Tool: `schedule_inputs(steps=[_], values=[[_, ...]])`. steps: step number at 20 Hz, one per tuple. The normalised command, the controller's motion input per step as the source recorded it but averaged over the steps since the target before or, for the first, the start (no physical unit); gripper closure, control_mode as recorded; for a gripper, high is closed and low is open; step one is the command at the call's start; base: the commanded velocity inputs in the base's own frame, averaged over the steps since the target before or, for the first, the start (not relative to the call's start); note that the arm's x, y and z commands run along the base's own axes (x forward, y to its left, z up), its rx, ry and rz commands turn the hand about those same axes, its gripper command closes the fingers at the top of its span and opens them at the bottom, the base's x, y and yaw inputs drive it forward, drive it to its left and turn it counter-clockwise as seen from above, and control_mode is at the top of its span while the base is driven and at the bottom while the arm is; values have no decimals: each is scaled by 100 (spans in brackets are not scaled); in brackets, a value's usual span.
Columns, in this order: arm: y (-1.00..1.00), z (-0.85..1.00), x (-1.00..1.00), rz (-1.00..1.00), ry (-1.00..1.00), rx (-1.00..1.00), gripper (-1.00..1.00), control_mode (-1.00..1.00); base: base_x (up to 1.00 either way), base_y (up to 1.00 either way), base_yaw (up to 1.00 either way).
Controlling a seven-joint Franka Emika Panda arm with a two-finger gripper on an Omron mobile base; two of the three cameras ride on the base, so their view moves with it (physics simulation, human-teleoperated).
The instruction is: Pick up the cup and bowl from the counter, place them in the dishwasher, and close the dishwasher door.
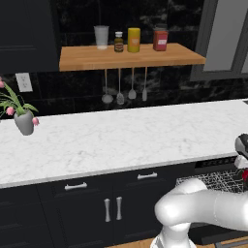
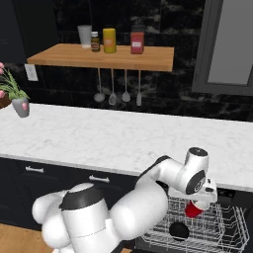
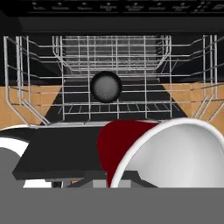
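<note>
Now the gripper was shut tight on the red bowl, holding it just above the wire dish rack of the open dishwasher. The bowl looked light, stiff and a bit slippery, so pinching its thin rim seemed the best hold. A dark round cup sat in the rack.

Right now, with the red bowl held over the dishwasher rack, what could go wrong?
1. The gripper is shut on the red bowl, which hangs tilted above the wire rack; released here, it might tip or roll instead of seating.
2. A dark round object already sits in the rack, so the bowl could knock it.
3. Lowering further may catch the bowl's rim on the wires.
</note>
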Motion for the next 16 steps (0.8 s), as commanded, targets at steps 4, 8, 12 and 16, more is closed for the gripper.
schedule_inputs(steps=[4,8,12,16], values=[[-14,-35,0,2,0,13,100,-100,0,0,0],[-36,-21,0,2,0,14,100,-100,0,0,0],[-33,-16,0,1,0,15,100,-100,0,0,0],[-23,-25,0,0,0,13,100,-100,0,0,0]])
